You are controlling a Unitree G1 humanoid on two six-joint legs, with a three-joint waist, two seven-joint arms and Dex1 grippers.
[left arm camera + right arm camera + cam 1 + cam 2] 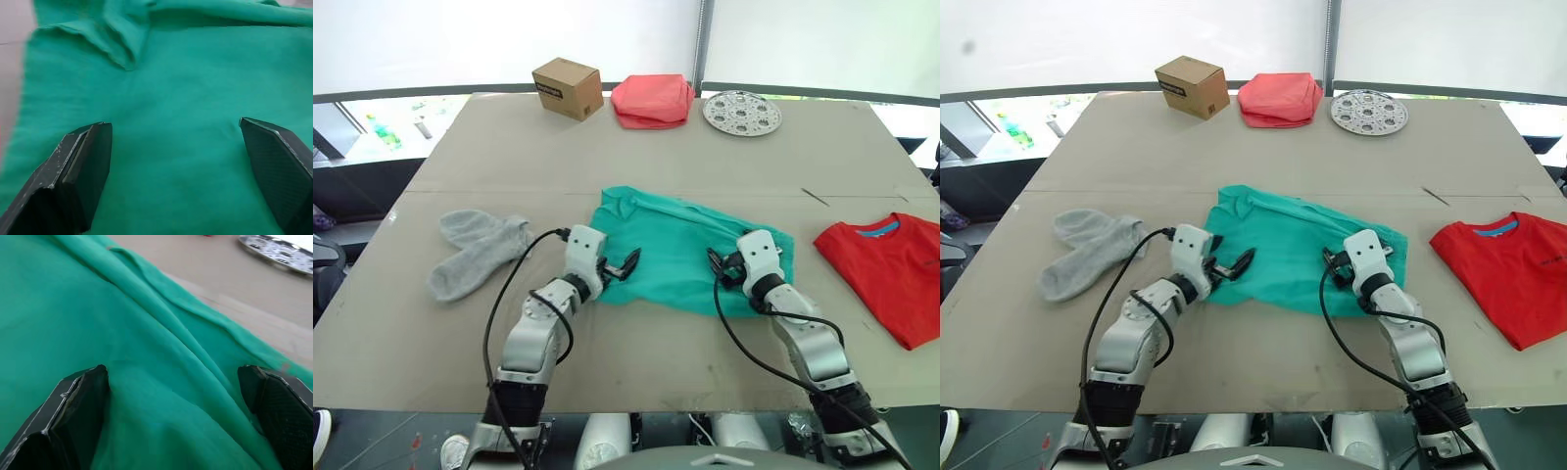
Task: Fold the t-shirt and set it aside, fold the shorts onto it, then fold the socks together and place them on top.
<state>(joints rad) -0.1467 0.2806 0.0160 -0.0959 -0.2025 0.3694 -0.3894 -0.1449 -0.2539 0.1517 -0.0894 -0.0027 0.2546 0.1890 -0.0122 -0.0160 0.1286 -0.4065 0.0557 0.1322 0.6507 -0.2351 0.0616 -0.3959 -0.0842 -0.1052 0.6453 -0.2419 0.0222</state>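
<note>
On the table [431, 323], both open tools rest over the shorts [671, 250]

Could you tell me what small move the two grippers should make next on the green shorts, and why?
Probably draw both back, still open, off the middle of the shorts. The left gripper and right gripper are open over the cloth, gripping nothing, and the shorts lie only partly folded, apart from the t-shirt on the robot's right.
</note>
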